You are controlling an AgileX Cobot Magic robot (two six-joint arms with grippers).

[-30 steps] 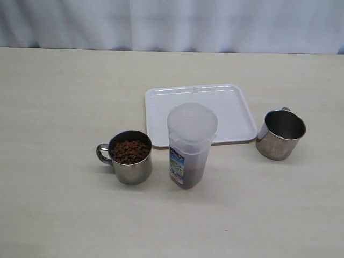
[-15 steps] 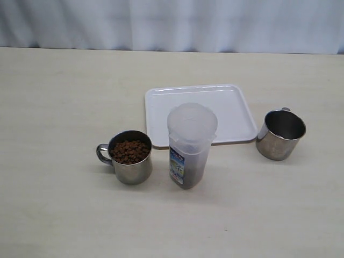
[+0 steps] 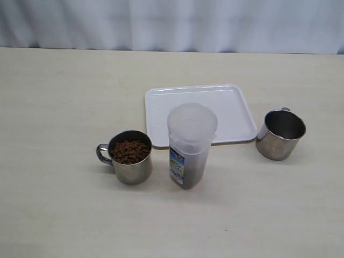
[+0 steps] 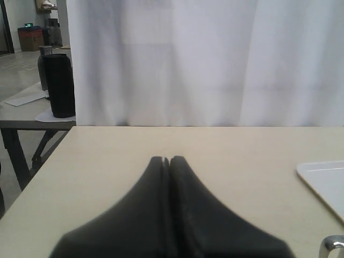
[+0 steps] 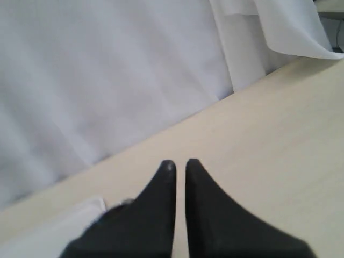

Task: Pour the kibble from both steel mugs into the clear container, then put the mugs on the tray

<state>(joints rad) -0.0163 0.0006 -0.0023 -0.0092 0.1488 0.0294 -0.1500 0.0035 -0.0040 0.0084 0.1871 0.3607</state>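
In the exterior view, one steel mug (image 3: 129, 157) stands left of the clear container (image 3: 191, 145), its handle to the left, and brown kibble (image 3: 129, 151) fills it. The container is upright, with dark kibble low inside it. A second steel mug (image 3: 280, 134) stands right of the white tray (image 3: 199, 114); only bare steel shows inside it. Nothing lies on the tray. Neither gripper appears in the exterior view. My left gripper (image 4: 167, 160) hovers over bare table, shut and holding nothing, with a tray corner (image 4: 322, 180) off to one side. My right gripper (image 5: 180, 163) is shut with nothing in it.
A white curtain (image 3: 172, 24) hangs along the table's far edge. In the left wrist view a second table beyond this one's edge carries a black cylinder (image 4: 59, 86). Bare tabletop (image 3: 54, 107) lies left of the mugs and in front of them.
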